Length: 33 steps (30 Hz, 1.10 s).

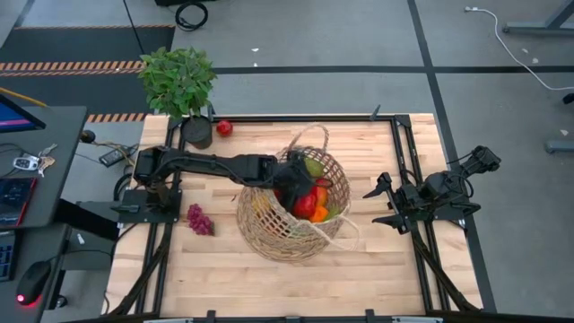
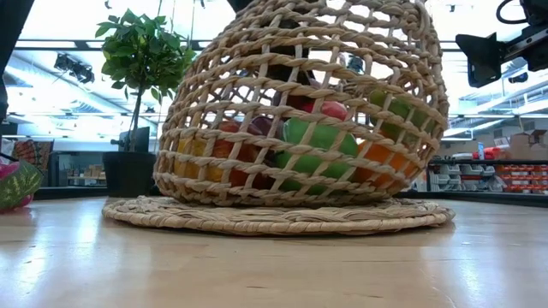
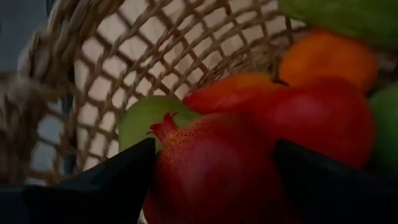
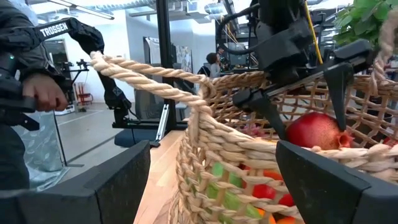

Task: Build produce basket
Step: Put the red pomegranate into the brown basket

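**Produce Basket: Pomegranate Placement in Progress**

The wicker basket [image 1: 291, 208] sits near the middle of the table [image 1: 377, 269], upright with its mouth facing up. It already holds a pile of toy produce: red, orange, yellow and green pieces.

The left gripper [image 1: 294, 175] reaches into the basket from the left side of the table. Its fingers stand spread on either side of a red pomegranate [image 3: 211, 165]. Whether they touch the fruit cannot be told from the pictures. The step in hand is judged to be depositing this fruit on the pile. The next move calls for a clean withdrawal through the basket mouth without catching the weave or the loop handle [image 1: 309, 136].

The right gripper [image 1: 387, 202] waits near the right edge of the table, fingers spread and empty.

Two pieces remain outside: a red fruit [image 1: 224, 128] near the far edge, beside the potted plant [image 1: 179, 81], and a purple grape bunch [image 1: 199, 220] towards the left edge.

View differences:
- The left wrist view best shows the pomegranate resting against the pile.
- The right wrist view shows the left gripper from outside, and a person in the room beyond.
- The low view shows the weave and contents, and the right gripper.
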Available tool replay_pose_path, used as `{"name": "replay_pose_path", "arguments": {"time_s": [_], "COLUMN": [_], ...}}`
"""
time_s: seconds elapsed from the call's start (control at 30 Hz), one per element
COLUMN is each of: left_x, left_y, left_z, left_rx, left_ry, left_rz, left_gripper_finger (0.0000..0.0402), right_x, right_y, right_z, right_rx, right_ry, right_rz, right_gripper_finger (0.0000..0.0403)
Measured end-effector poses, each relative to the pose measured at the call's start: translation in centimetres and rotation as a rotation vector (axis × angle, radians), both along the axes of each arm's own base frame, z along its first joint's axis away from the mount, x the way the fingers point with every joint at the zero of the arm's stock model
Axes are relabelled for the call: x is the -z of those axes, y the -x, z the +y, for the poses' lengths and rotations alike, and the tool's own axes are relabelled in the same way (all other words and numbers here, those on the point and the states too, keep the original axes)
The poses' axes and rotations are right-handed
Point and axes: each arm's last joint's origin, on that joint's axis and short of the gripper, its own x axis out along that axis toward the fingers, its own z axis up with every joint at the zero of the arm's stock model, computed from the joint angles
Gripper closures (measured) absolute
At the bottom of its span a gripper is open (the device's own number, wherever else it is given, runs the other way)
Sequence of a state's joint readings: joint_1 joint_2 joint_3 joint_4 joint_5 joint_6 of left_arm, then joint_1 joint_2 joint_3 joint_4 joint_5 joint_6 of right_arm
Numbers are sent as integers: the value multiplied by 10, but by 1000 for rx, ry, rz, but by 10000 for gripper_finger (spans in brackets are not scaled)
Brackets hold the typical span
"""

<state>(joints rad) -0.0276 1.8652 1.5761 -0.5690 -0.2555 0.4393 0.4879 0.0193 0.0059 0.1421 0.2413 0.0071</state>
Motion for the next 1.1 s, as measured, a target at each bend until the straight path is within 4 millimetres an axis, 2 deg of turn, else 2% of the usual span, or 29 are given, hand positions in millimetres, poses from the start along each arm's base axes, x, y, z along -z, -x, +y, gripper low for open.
{"name": "replay_pose_path", "arguments": {"time_s": [0.17,0.37,0.57,0.7,0.77,0.87,0.97,1.1], "left_x": [-1,-8,-41,-84,-106,-130,-144,-151], "left_y": [-1,-1,-6,-3,2,8,17,30], "left_z": [2,1,-4,-1,7,28,54,93], "left_rx": [-152,-296,-375,-495,-552,-610,-672,-793], "left_ry": [118,146,197,208,195,193,195,212], "left_rz": [-55,-110,-243,-363,-411,-476,-537,-591], "left_gripper_finger": [64,10,4,4,10,18,23,24], "right_x": [0,0,0,0,0,0,0,0], "right_y": [0,0,0,0,0,0,0,0], "right_z": [0,0,0,0,0,0,0,0], "right_rx": [0,0,0,0,0,0,0,0], "right_ry": [0,0,0,0,0,0,0,-1], "right_rz": [0,0,0,0,0,0,0,-2], "right_gripper_finger": [53,53,53,53,53,53,53,53]}}
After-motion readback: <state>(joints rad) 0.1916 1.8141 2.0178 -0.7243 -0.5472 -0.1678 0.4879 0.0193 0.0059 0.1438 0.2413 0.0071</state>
